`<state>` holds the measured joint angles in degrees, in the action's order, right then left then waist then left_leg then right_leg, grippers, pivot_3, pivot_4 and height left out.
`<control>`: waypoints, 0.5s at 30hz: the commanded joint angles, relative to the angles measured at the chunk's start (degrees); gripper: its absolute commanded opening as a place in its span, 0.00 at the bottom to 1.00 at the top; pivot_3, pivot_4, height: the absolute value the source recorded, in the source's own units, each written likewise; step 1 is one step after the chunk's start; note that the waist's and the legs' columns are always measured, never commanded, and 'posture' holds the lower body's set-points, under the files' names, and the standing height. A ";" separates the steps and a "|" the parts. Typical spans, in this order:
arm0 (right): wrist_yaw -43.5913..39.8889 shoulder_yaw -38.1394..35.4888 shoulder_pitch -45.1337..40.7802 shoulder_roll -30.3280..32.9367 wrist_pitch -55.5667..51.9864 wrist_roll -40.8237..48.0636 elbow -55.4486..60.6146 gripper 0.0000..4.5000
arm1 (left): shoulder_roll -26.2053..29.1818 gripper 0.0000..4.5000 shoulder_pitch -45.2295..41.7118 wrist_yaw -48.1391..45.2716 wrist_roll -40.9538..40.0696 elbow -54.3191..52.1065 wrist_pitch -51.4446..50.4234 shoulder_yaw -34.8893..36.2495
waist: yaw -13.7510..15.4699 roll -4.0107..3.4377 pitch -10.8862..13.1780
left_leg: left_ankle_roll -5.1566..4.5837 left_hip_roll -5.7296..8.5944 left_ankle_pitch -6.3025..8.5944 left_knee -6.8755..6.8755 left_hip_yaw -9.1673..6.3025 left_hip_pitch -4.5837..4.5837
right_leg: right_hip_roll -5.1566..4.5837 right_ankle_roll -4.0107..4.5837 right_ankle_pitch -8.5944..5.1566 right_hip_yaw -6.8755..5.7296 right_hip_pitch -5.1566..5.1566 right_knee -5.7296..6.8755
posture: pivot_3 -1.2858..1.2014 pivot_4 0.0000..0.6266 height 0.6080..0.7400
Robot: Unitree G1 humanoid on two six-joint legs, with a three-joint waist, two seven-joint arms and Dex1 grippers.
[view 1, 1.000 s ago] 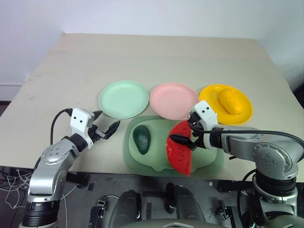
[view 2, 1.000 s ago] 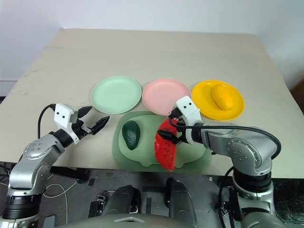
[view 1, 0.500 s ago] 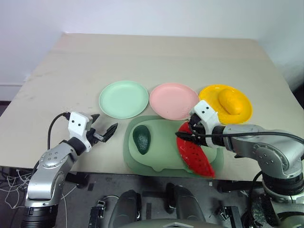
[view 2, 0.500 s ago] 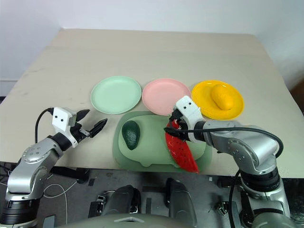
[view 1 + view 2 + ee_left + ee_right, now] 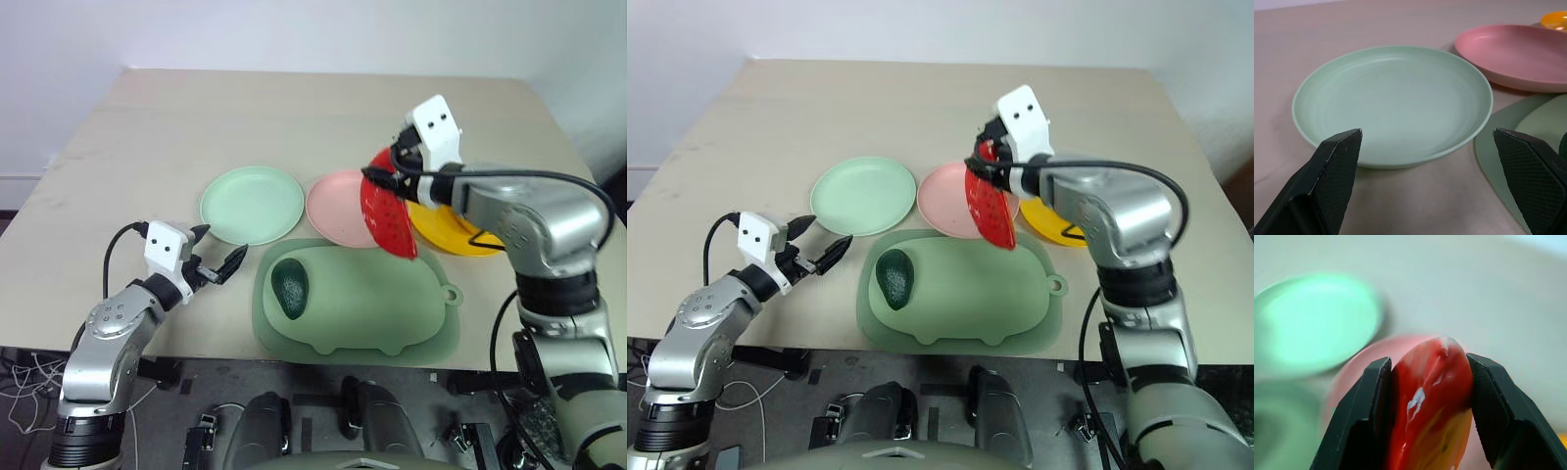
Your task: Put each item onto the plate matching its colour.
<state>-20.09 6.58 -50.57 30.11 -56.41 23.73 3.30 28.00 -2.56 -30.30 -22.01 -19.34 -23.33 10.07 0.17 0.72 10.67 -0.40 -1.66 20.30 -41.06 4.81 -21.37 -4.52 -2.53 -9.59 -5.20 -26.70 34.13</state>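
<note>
A: How is the right end effector point(image 5: 1425, 396) now?

B: Its two black fingers point(image 5: 1367, 406) are closed on the red watermelon wedge point(image 5: 389, 215), one on each flat side. The wedge hangs in the air, point down, above the right edge of the pink plate point(image 5: 338, 208) and partly in front of the yellow plate point(image 5: 460, 238).

A: And the left end effector point(image 5: 217, 264)?

B: It is spread wide and holds nothing. It hovers low over the tabletop point(image 5: 294, 117), just in front of the mint green plate point(image 5: 252, 204) and to the left of the dull-green mat point(image 5: 372, 304). In the left wrist view the mint green plate lies between its fingertips point(image 5: 1337, 161).

A: Where are the other things, if we take the mat as the reference?

B: The dark green avocado point(image 5: 291, 288) lies on the left part of the mat. The three plates stand in a row just behind the mat: mint green at the left, pink in the middle, yellow at the right. The pink plate overlaps a little the back edge of the mat. The mint green plate is empty. What lies on the yellow plate I cannot tell, because the right arm and the wedge cover it.
</note>
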 commanded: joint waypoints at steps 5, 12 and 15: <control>-5.27 6.69 -4.83 -5.01 20.11 -12.03 -21.90 0.46 | 1.32 1.00 0.31 -1.40 -4.01 -7.88 -5.48 -1.05 | -0.35 -0.01 0.02 | -0.01 -0.05 0.00 0.00 0.02 -0.03 | -0.04 -0.01 0.01 0.01 -0.02 0.01 | 0.52 0.24 1.00; -6.94 5.39 -5.59 -6.78 34.19 -17.60 -28.00 0.82 | 1.25 1.00 1.09 0.56 -9.63 -15.81 -13.91 -0.81 | -0.96 -0.06 0.05 | 0.00 -0.08 0.00 0.00 -0.04 -0.03 | -0.05 -0.02 0.01 0.01 -0.01 0.02 | 0.52 0.24 1.00; -5.78 3.30 -5.78 -6.57 39.08 -18.51 -24.80 0.99 | 1.63 1.00 0.37 1.27 -14.71 -19.86 -18.40 0.01 | -0.98 -0.07 0.06 | 0.02 -0.10 -0.01 0.02 -0.04 -0.01 | -0.03 -0.02 0.01 0.01 -0.03 0.04 | 0.52 0.24 1.00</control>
<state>-26.54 12.54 -54.91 23.38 -20.87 5.86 -25.36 28.97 -1.67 -29.50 -33.63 -34.90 -40.04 8.70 -0.81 0.65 10.72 -0.37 -1.76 20.28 -41.04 4.76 -21.39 -4.56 -2.55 -9.58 -5.19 -26.73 34.17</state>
